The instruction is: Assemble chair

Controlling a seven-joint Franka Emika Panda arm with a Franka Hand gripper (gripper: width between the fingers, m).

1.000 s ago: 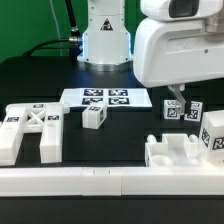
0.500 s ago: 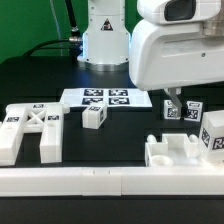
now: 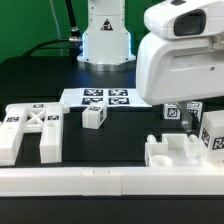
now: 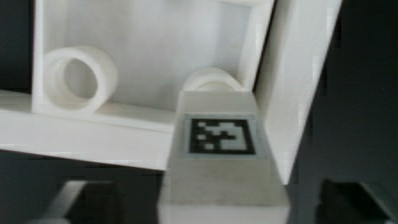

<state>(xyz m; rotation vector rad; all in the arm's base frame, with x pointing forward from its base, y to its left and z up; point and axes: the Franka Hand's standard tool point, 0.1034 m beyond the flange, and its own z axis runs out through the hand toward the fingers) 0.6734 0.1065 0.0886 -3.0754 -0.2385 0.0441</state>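
Black desk (image 3: 40, 75) under you. Your fingers (image 4: 75, 203) stand apart, the tagged leg block (image 4: 222, 150) between them with a dark gap on each side. Beyond the fingers lies a holed white part (image 4: 125, 125).

arm (image 3: 185, 60): low, ext. view's right | fingers (image 4: 75, 203): apart, grip unclear
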